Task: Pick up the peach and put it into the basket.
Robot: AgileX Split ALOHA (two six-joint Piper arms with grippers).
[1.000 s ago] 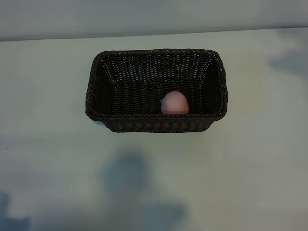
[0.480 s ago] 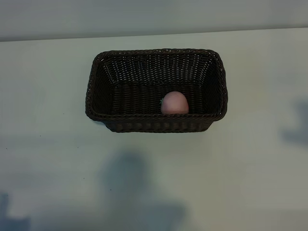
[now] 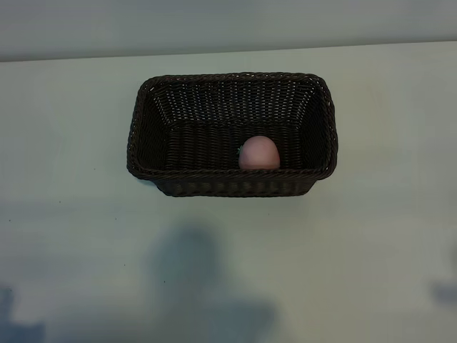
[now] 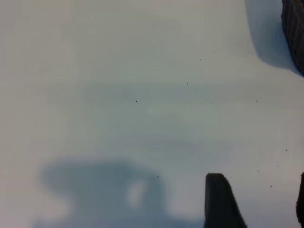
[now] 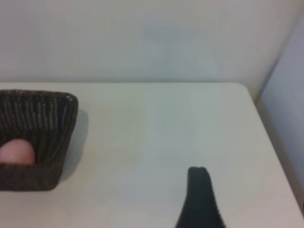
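The pale pink peach (image 3: 258,153) lies inside the dark brown wicker basket (image 3: 232,179), against its near wall and right of the middle. The right wrist view also shows the peach (image 5: 16,153) in the basket (image 5: 42,111). Neither arm appears in the exterior view. My left gripper (image 4: 259,190) hovers over bare table, open, with nothing between its two dark fingers (image 4: 218,202). My right gripper (image 5: 256,194) is off to the basket's side, well apart from it. It stands open and empty, with only one finger (image 5: 198,194) showing.
A corner of the basket (image 4: 295,33) shows in the left wrist view. The white table (image 3: 371,243) ends at a wall behind the basket. In the right wrist view the table's edge (image 5: 266,137) runs close beside the gripper.
A faint shadow at the table's right side has slid from beside the basket toward the near edge. The peach and the basket have not moved.
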